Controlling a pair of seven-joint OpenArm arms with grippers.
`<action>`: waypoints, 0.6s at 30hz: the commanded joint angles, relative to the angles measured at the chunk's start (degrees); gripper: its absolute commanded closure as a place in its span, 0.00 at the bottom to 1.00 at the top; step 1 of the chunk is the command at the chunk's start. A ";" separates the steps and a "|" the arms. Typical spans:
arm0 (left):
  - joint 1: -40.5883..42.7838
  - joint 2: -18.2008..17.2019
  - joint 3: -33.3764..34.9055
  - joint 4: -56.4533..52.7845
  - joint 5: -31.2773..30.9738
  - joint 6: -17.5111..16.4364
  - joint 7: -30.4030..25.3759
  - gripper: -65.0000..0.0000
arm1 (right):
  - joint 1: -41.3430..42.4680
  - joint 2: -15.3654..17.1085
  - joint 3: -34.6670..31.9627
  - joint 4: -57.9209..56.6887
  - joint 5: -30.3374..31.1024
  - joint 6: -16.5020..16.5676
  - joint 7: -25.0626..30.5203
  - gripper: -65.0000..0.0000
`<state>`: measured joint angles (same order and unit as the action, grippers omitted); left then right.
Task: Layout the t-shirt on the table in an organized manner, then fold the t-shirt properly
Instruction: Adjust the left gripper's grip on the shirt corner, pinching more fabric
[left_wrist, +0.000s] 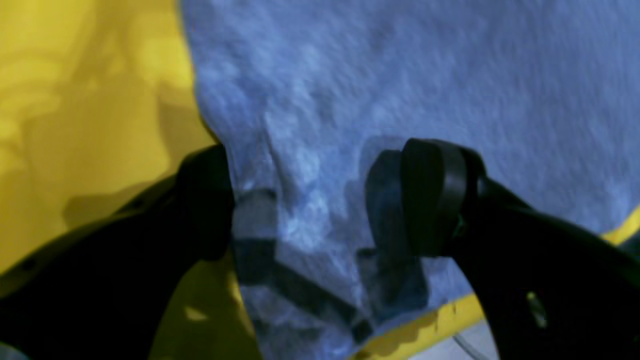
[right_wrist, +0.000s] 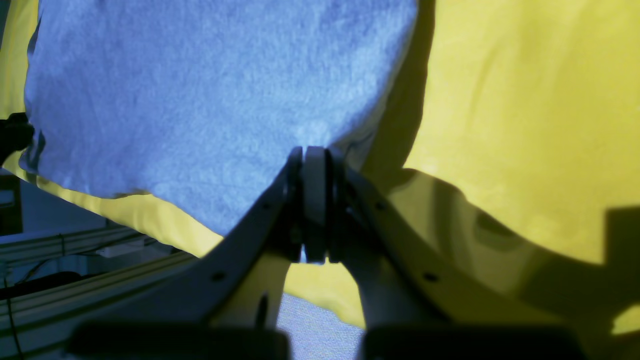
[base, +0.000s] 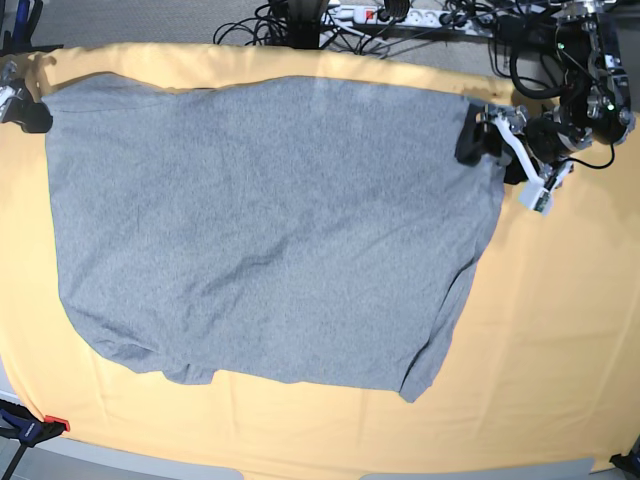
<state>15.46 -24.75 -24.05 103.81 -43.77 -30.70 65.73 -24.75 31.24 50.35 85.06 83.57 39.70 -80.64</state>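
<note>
Currently the right gripper (right_wrist: 315, 155) pinches one far corner of the grey t-shirt (base: 270, 230), spread across the table (base: 560, 330), while the left gripper (left_wrist: 320, 200) straddles the other corner with jaws wide, apparently to tension the hem.

Left gripper (left_wrist: 320, 200) stood wide apart, one finger (left_wrist: 430, 195) pressed flat ahead of the wrist, the other off to its side. Right gripper (right_wrist: 315, 155) clamped tight, pads together, pinching fabric at the tips.
</note>
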 joint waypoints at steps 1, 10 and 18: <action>-0.24 -0.92 -0.33 0.72 -0.68 -0.13 1.38 0.24 | -0.02 1.49 0.59 0.76 1.43 0.30 0.64 1.00; -0.24 -2.08 -2.05 0.94 -0.70 2.93 4.24 0.24 | -0.02 1.51 0.59 0.76 1.43 0.30 0.64 1.00; -0.24 -2.08 -4.11 0.94 -2.69 2.36 7.48 0.24 | 0.02 1.51 0.59 0.76 1.43 0.30 0.64 1.00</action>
<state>15.40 -25.89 -27.79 103.92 -45.91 -28.32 72.64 -24.75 31.24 50.35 85.06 83.59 39.70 -80.66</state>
